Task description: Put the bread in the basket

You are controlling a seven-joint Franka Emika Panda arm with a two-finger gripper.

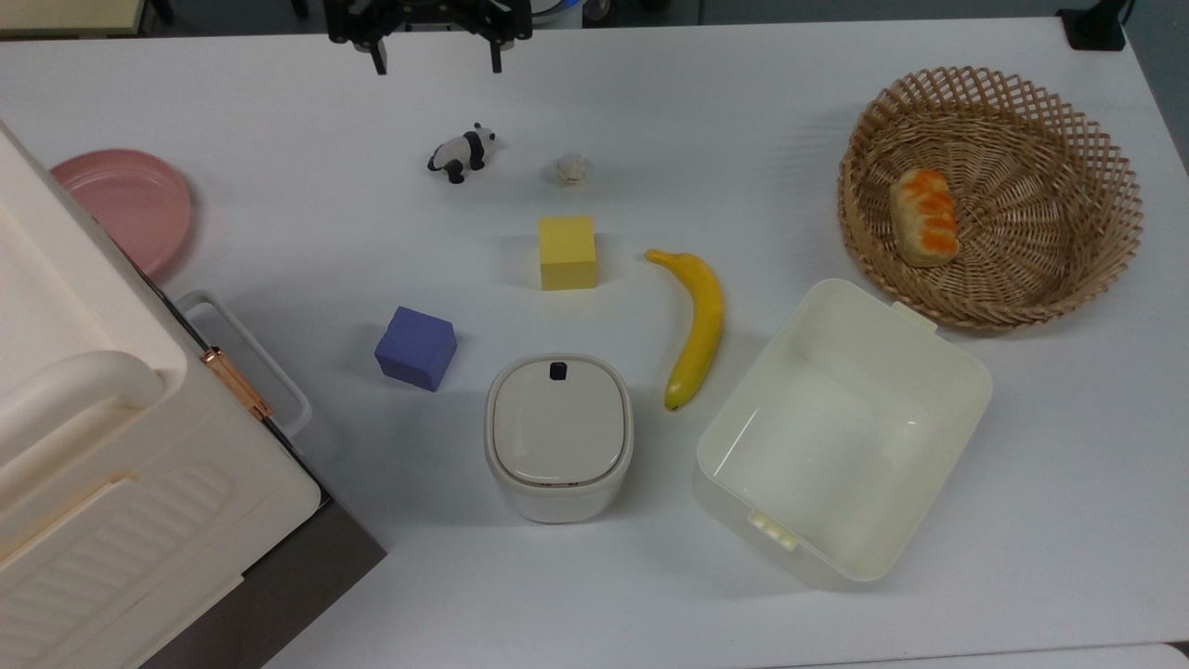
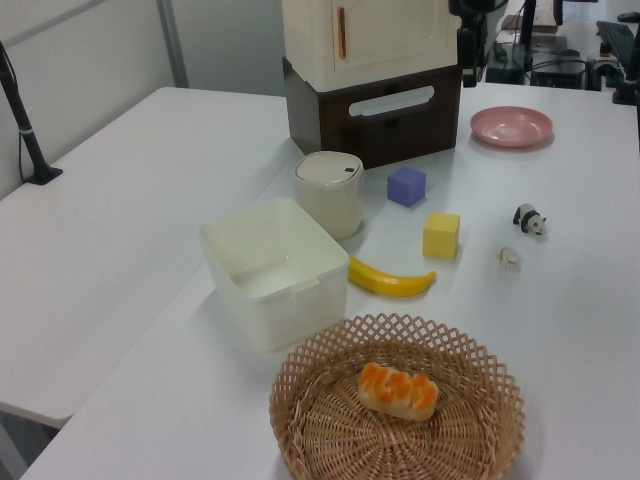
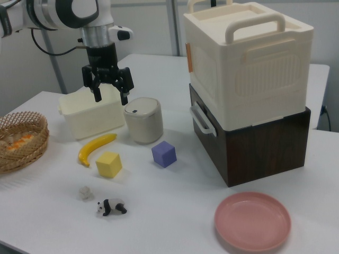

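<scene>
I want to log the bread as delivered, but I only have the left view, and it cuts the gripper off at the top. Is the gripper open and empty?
Observer: Yes. In the right view the gripper is open, with nothing between its fingers.
Operator: Where is it over the table?
Observer: In the top view it is at the table's upper edge, just above the panda and far to the top view's left of the basket.
</scene>
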